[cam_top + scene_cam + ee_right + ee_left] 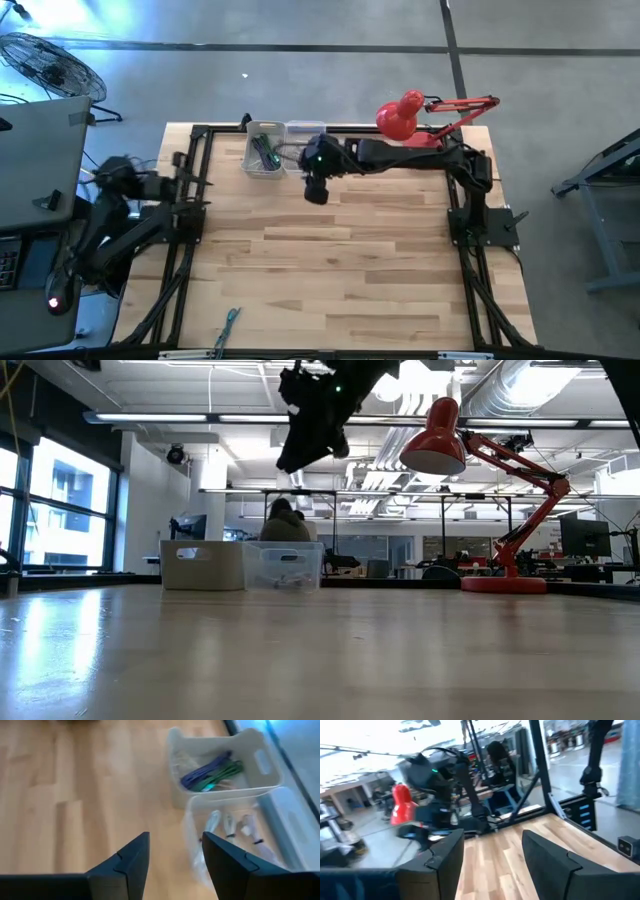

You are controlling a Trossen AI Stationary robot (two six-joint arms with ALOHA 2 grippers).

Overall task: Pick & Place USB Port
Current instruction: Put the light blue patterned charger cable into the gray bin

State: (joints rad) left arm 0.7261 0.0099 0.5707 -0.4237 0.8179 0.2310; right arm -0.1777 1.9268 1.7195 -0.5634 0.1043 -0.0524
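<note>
My right gripper (316, 188) hangs open and empty high above the table, just on the near side of two bins at the far edge; it also shows in the low view (300, 455). In the right wrist view its fingers (175, 842) stand over bare wood beside the bins. The white bin (215, 737) holds purple and green cables (210, 772). The clear bin (280, 805) holds several small white pieces (227, 825). My left gripper (492, 837) is open and empty, drawn back at the table's left edge (175, 185).
A red desk lamp (400, 115) stands at the far right, beside my right arm. A small blue-green thing (230, 322) lies at the near edge. Black frame rails (190, 230) run along both sides. The wood between them (330, 260) is bare.
</note>
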